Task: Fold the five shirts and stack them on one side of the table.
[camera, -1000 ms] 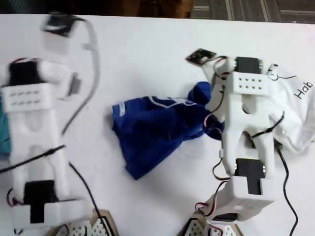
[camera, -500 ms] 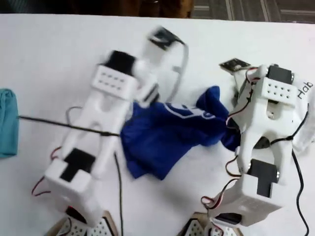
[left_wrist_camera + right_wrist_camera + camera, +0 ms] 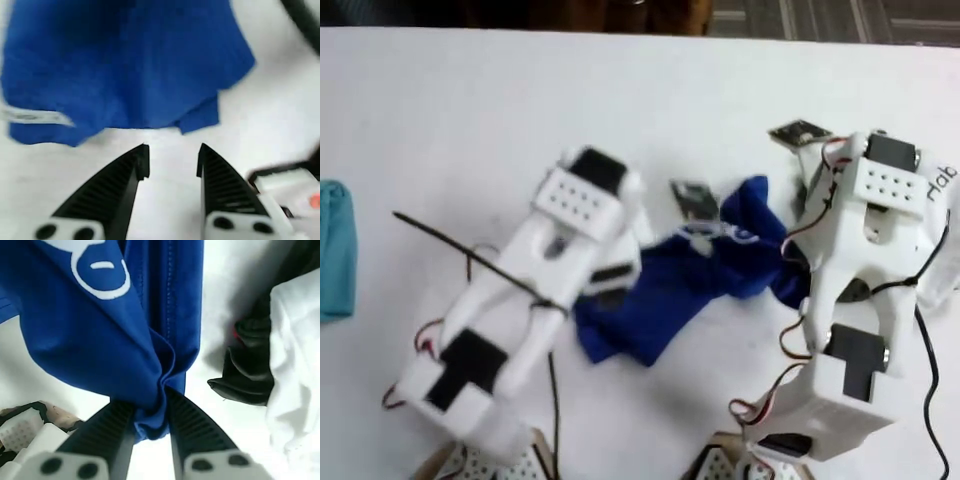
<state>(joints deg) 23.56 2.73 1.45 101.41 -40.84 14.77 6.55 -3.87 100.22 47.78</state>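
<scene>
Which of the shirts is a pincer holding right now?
The blue shirt, bunched in the right pincer; the teal shirt and white shirt lie ungripped at the table's edges.

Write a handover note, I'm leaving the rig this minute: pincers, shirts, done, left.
Right pincer: shut on a bunched part of the blue shirt at the middle of the table.
Left pincer: open, empty, just off that shirt's hem.
Teal shirt: at the table's edge on the left pincer's side, apparently folded.
White shirt: crumpled on the right pincer's side, a black item beside it.
Done: the teal one at most.
Left: fold blue, white and the others, then stack.
</scene>
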